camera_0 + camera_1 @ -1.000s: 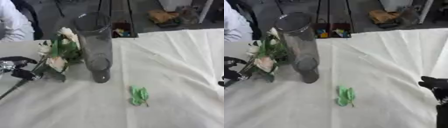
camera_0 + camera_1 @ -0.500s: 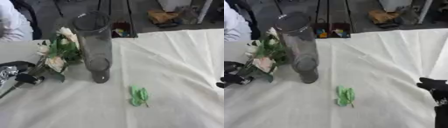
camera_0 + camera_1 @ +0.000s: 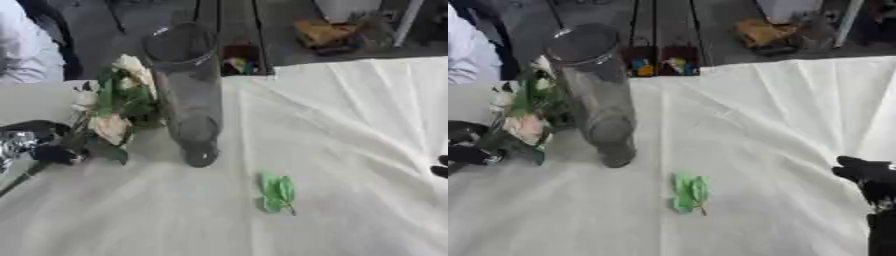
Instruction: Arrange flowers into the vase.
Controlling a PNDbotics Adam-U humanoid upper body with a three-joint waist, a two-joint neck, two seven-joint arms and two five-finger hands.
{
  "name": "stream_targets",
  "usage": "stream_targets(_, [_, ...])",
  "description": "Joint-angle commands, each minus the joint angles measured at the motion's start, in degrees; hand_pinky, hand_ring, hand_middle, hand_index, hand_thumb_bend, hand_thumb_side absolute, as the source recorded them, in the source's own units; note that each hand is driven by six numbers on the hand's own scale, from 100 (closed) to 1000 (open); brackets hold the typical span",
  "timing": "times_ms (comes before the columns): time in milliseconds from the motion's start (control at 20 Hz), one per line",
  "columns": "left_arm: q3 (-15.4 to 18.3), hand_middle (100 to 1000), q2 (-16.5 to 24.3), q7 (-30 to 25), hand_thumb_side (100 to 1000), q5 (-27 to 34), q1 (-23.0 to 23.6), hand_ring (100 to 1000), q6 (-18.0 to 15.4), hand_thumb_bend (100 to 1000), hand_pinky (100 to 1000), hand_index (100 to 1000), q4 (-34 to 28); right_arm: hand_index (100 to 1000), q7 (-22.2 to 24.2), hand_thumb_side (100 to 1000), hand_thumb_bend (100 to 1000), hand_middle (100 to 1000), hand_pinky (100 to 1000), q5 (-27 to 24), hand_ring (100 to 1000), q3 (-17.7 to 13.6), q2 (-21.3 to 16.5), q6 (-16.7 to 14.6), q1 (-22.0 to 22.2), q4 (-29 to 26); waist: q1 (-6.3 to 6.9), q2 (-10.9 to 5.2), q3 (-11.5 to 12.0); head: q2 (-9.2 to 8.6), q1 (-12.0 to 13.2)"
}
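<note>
While left hand (image 3: 35, 147) grips the flowers (image 3: 118, 107) at frame left, vase (image 3: 185, 95) stands empty. Lift stems vertical, aim thru rim. Right hand (image 3: 868, 175): can't tell.

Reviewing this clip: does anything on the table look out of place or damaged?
One thing: a small green leaf lies alone on the white tablecloth, apart from the flowers bunched left of the empty glass vase. It looks detached from the bunch. The vase stands upright; nothing is spilled.

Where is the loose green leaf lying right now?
The green leaf lies alone on the white tablecloth, near the middle of the left eye view, in front of and slightly right of the glass vase.
</note>
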Motion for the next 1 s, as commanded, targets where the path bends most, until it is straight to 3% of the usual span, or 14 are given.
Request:
stream_targets(50, [0.0, 797, 0.4, 0.5, 647, 0.0, -0.6, 746, 0.1, 261, 602, 926, 0.3, 633, 0.2, 1000, 100, 576, 708, 0.1, 742, 0.2, -0.2, 0.0, -0.2, -1.0, -0.07, -0.84, -0.1, -0.63, 0.2])
stream_targets(350, [0.0, 743, 0.7, -0.8, 635, 0.6, -0.8, 664, -0.5, 251, 539, 890, 0.2, 631, 0.2, 1000, 100, 575, 710, 0.3, 743, 0.3, -0.2, 0.3, -0.2, -1.0, 0.00, -0.77, -0.1, -0.37, 0.2])
stream_targets(750, [-0.5, 718, 0.3, -1.8, 600, -0.1, -0.8, 684, -1.4, 261, 596, 841, 0.7, 624, 0.1, 1000, 100, 574, 712, 0.5, 745, 0.3, 0.0, 0.5, -0.2, -1.0, -0.11, -0.69, -0.2, -0.65, 0.2])
stream_targets(1000, [-0.6, 622, -0.2, 0.6, 553, 0.9, -0.9, 594, -0.7, 234, 487, 724, 0.9, 621, 0.3, 1000, 100, 574, 706, 0.6, 740, 0.4, 0.2, 0.9, -0.2, -1.0, -0.16, -0.60, -0.2, -0.68, 0.2])
